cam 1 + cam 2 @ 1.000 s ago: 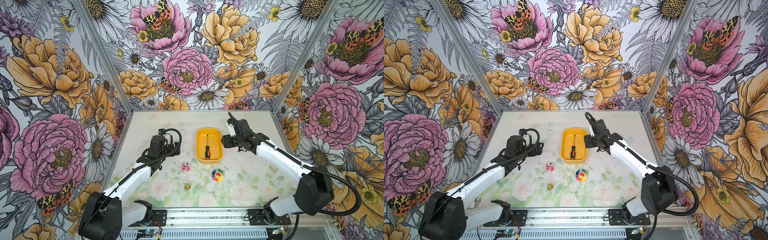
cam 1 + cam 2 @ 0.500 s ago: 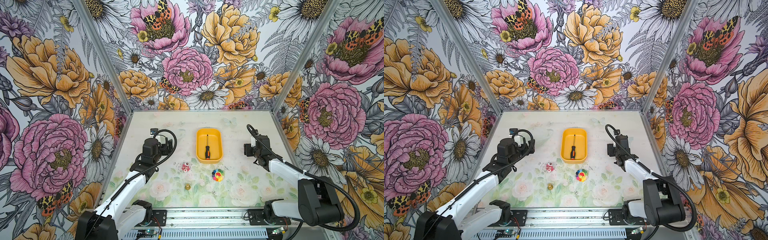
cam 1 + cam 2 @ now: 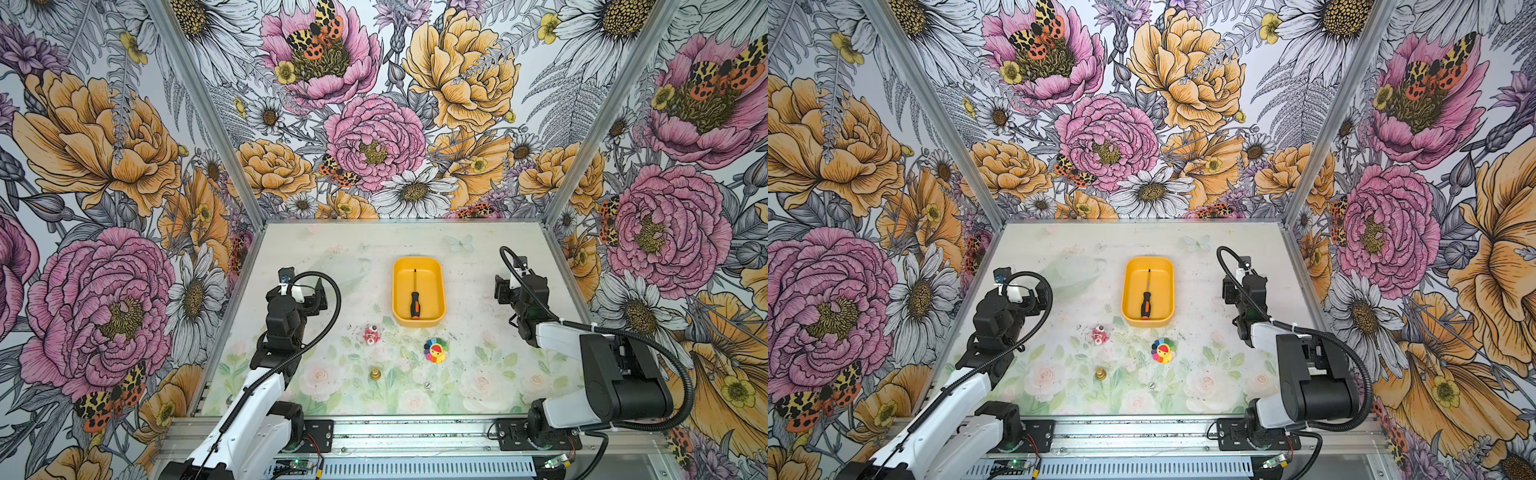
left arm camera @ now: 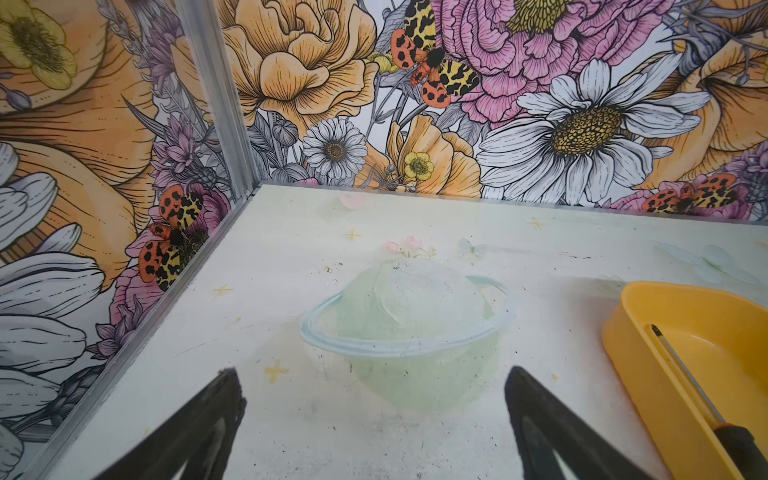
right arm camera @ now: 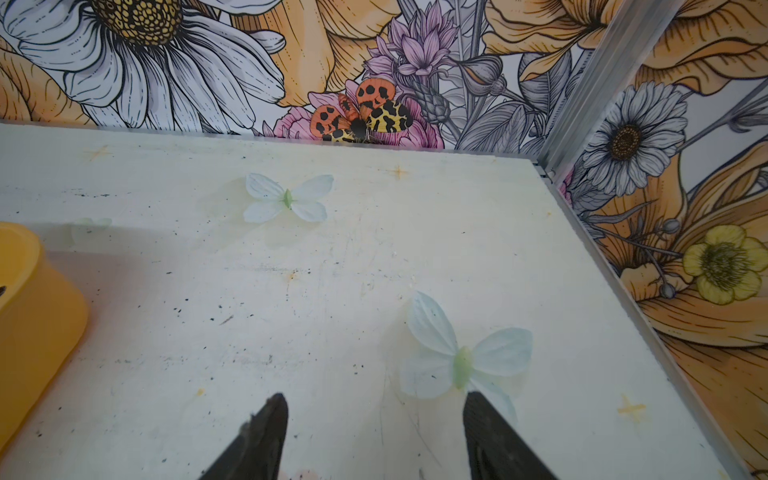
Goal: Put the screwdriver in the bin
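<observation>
The bin (image 3: 395, 291) sits mid-width on the worktop (image 3: 353, 257). The screwdriver (image 3: 414, 296) lies in it lengthwise, tip far, handle near. Nearer than the bin, a small figure (image 3: 371, 334) lies off its left corner and a flower toy (image 3: 434, 350) off its right corner. Nearer still lie a small knob (image 3: 375, 374) and a die (image 3: 427, 385). The left end effector (image 4: 372, 378) is well left of the bin, the right end effector (image 5: 376, 405) well right.

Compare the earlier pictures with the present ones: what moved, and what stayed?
Both arms drew back: the right gripper moved rightward, away from the bin, and the left gripper leftward. Both are open and empty; nothing was taken or released. The screwdriver stayed lying in the bin, and the toys in front did not move.
</observation>
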You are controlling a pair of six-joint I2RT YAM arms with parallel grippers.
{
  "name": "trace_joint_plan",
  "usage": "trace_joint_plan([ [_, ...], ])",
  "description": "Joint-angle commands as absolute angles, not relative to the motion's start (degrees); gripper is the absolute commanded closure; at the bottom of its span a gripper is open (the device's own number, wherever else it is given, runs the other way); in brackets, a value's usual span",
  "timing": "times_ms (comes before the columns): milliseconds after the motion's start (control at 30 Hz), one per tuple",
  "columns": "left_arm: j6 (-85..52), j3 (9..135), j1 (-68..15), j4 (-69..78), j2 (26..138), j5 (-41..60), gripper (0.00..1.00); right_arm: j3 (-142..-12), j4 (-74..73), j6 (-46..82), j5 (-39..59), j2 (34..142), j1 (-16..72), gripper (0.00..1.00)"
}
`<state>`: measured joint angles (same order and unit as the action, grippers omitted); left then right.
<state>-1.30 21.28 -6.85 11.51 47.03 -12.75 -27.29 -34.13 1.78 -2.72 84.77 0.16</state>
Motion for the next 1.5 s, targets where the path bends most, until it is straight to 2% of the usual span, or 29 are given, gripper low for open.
trace_joint_plan([
  [0,0.0,19.5,-4.6,19.3,47.2,-12.4,0.01,-24.7,-44.2,4.0,-1.0,86.7,-1.8,0.32],
  [167,0.4,18.0,-1.7,26.4,52.1,-7.0,0.01,-22.8,-48.7,4.8,-1.0,87.9,-2.5,0.32],
  [467,0.7,15.3,-0.5,43.9,64.5,-4.9,0.01,-22.8,-48.7,4.8,-1.1,87.8,-2.4,0.28],
  [633,0.6,18.0,0.7,46.6,73.7,-2.7,0.01,-22.8,-48.6,4.8,-1.1,87.9,-2.5,0.28],
  [833,-0.2,18.7,1.7,60.9,89.6,-1.4,0.01,-22.8,-48.6,4.8,-1.1,87.9,-2.4,0.28],
  [900,-0.3,20.4,2.4,54.6,87.8,0.0,0.01,-22.8,-48.6,4.8,-1.1,87.9,-2.4,0.28],
  [1000,0.0,21.9,2.5,52.7,88.6,1.2,0.01,-22.8,-48.7,4.8,-1.1,87.9,-2.4,0.28],
  [1467,0.1,21.7,2.4,53.6,88.9,1.1,0.01,-22.8,-48.7,4.8,-1.2,87.9,-2.4,0.17],
])
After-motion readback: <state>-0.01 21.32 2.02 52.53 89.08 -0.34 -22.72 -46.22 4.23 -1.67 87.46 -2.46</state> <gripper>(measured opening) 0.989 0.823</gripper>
